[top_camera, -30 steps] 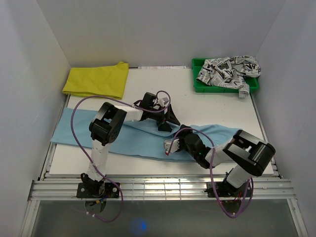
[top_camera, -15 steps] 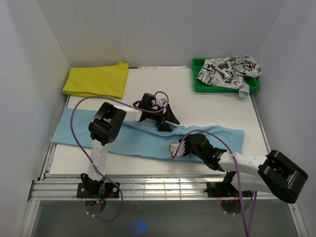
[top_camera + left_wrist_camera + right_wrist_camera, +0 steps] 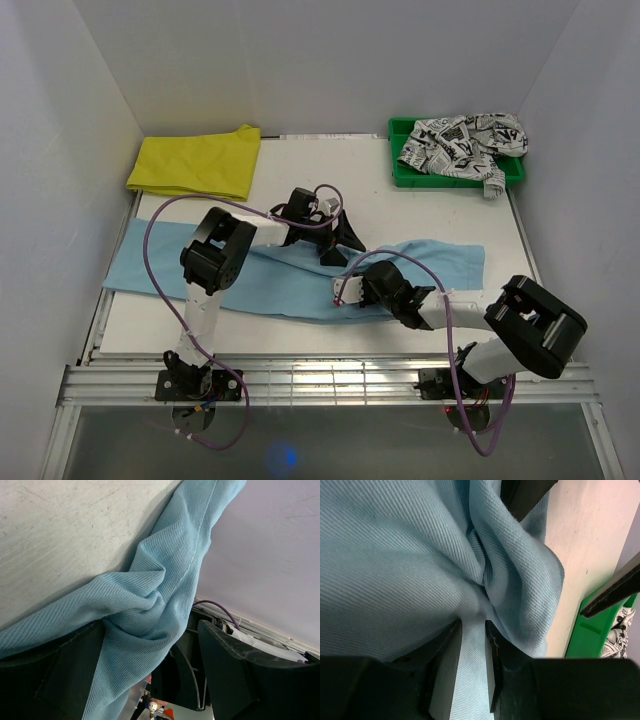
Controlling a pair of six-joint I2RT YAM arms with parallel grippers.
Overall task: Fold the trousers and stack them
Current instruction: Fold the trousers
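The light blue trousers (image 3: 200, 270) lie stretched across the table from the left edge to the right side. My left gripper (image 3: 337, 247) rests at their far edge near the middle. In the left wrist view its fingers stand wide apart (image 3: 150, 630), with a bunched fold of the trousers (image 3: 145, 600) draped against the left finger (image 3: 75, 665). My right gripper (image 3: 343, 292) sits over the middle of the cloth. In the right wrist view its narrow jaws (image 3: 472, 625) stand part open over the trousers (image 3: 395, 555), with nothing pinched between the tips.
A folded yellow garment (image 3: 195, 163) lies at the back left. A green tray (image 3: 400, 172) at the back right holds a black-on-white printed garment (image 3: 460, 140); the tray's edge (image 3: 592, 630) shows in the right wrist view. White walls close in three sides.
The right arm swung its elbow out to the right and back, with the gripper staying on the cloth. The right end of the trousers shifted slightly away. The left arm has not moved.
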